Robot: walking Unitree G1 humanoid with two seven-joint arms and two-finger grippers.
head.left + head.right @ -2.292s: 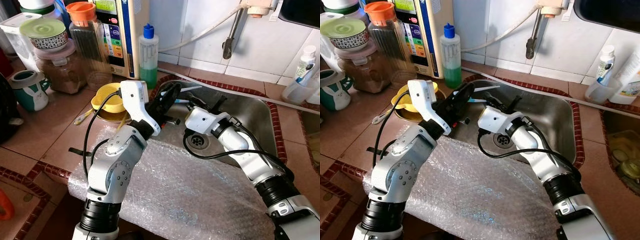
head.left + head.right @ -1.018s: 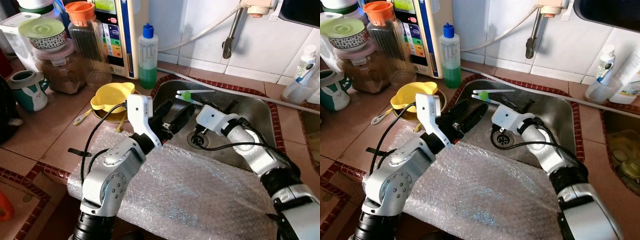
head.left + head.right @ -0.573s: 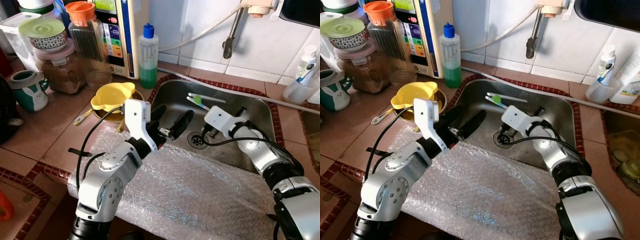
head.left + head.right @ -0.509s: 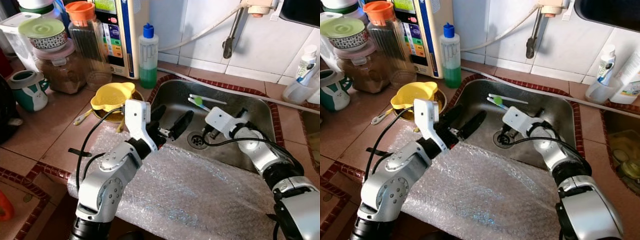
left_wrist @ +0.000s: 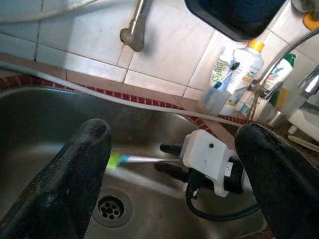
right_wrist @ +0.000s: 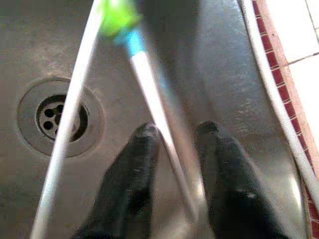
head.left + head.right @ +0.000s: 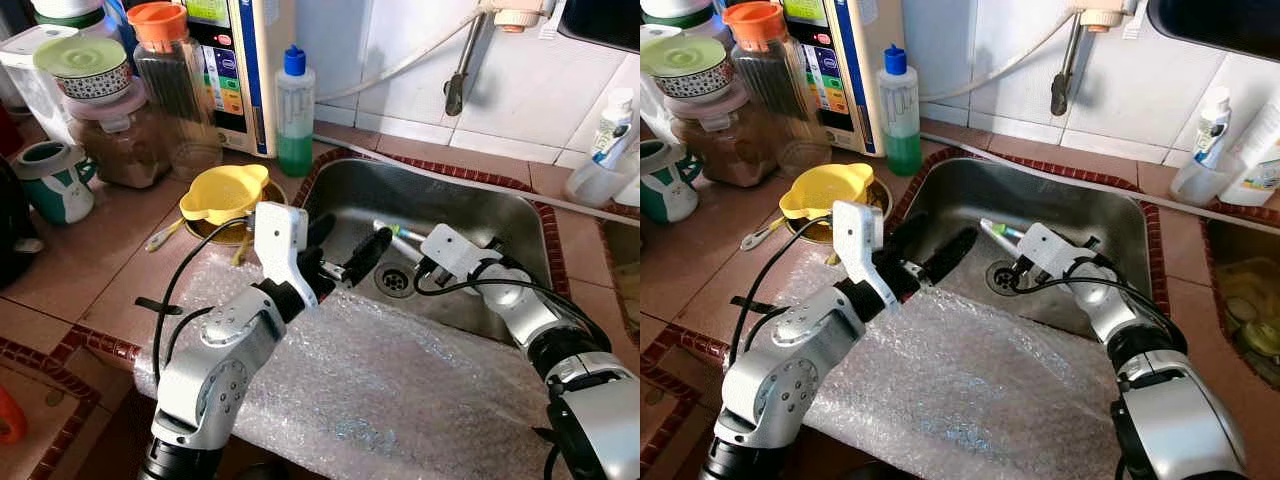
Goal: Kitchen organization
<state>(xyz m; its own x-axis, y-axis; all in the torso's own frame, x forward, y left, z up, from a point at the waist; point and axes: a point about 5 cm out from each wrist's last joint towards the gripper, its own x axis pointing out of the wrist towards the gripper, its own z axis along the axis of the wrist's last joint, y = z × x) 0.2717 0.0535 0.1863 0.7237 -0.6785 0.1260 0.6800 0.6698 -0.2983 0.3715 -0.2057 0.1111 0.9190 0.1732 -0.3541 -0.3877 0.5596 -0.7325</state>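
Nearest the camera, a crinkled sheet of clear bubble wrap (image 7: 380, 385) draped over the front edge of the terracotta-tiled counter (image 7: 90, 255) and the near lip of the sink. Above it, the silver left arm, bent at the elbow, with its left claw (image 7: 345, 255) poised over the near left part of the basin: two long black fingers spread wide, nothing between them. Beyond the wrap, a rectangular stainless-steel sink (image 7: 440, 205) with brushed, dull walls, a round perforated drain (image 7: 396, 282) and a red patterned tile border. Low inside the basin on the drain's right side, the right claw (image 6: 174, 149), fingers parted only narrowly, straddling the slim white handle of a toothbrush (image 7: 998, 231); whether actually pinched or merely loose between the tips, cannot tell. Toothbrush slanted across the basin floor just behind the drain, with blue neck and green head; a second thin pale rod (image 6: 67, 129) alongside it, blurred. Left of the sink, a yellow plastic strainer (image 7: 226, 193) resting on a dark dish. Farther back, a green-filled soap bottle (image 7: 294, 112) with blue cap, an orange-lidded clear jar (image 7: 170, 85), a jar of brown powder (image 7: 125, 140), a mug (image 7: 52, 178). At the tiled wall, a metal tap (image 7: 460, 70) and a white hose (image 7: 470, 182) along the sink's far rim.
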